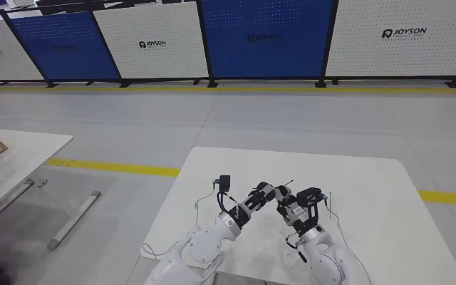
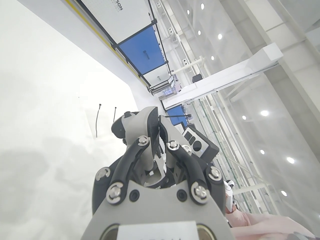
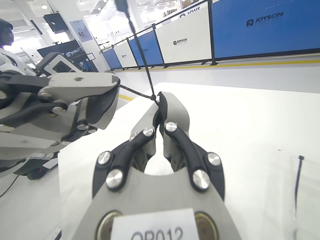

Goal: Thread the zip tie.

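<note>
The black zip tie point(image 3: 140, 51) rises from my right gripper point(image 3: 158, 103), which is shut on its strap; the head point(image 3: 121, 1) is at the upper end. A second black strand point(image 3: 135, 92) runs from the tips of my left gripper point(image 3: 117, 86) to the right fingertips, where the two cross. I cannot tell whether this is one bent tie or two. In the left wrist view my left gripper point(image 2: 158, 118) is shut, with a strand point(image 2: 177, 116) sticking out past its tips. In the top view both grippers point(image 1: 265, 191) point(image 1: 288, 203) meet above the white table point(image 1: 370, 178), near its front middle.
Two spare zip ties point(image 2: 97, 121) point(image 2: 115, 113) lie flat on the table beyond the grippers; one shows beside my right gripper point(image 3: 298, 173) and in the top view point(image 1: 329, 203). A second white table point(image 1: 28, 149) stands to the left. Blue and white partition panels point(image 1: 263, 35) line the back.
</note>
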